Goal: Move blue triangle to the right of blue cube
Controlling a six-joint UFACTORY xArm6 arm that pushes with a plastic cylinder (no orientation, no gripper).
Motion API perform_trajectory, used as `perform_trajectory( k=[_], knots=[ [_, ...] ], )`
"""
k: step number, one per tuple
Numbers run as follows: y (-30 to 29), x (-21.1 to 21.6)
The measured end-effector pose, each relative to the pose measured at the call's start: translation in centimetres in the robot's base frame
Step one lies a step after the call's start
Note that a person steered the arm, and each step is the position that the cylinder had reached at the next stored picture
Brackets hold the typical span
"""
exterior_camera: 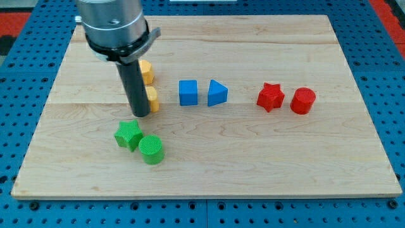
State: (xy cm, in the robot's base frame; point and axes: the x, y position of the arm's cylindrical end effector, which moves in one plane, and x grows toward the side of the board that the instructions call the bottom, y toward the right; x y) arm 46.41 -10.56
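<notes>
My tip (140, 114) stands upright, well left of the blue cube (188, 92).

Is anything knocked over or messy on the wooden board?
Nothing stands out. The blue triangle block sits upright just right of the blue cube, and my tip rests beside the yellow blocks, above the green ones.

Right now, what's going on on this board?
My tip sits at the view's left, touching nothing blue, right beside two yellow blocks and just above the green star and green cylinder. The blue triangle already lies just right of the blue cube. A red star and red cylinder sit further right.
</notes>
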Motion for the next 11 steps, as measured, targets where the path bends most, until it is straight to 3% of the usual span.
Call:
perform_trajectory(
  k=[1,3,5,8,11],
  knots=[
    [0.1,-0.2],
    [-1.3,-4.9],
    [-0.1,-2.3],
    [1.0,-8.3],
    [4.6,-6.7]
  ],
)
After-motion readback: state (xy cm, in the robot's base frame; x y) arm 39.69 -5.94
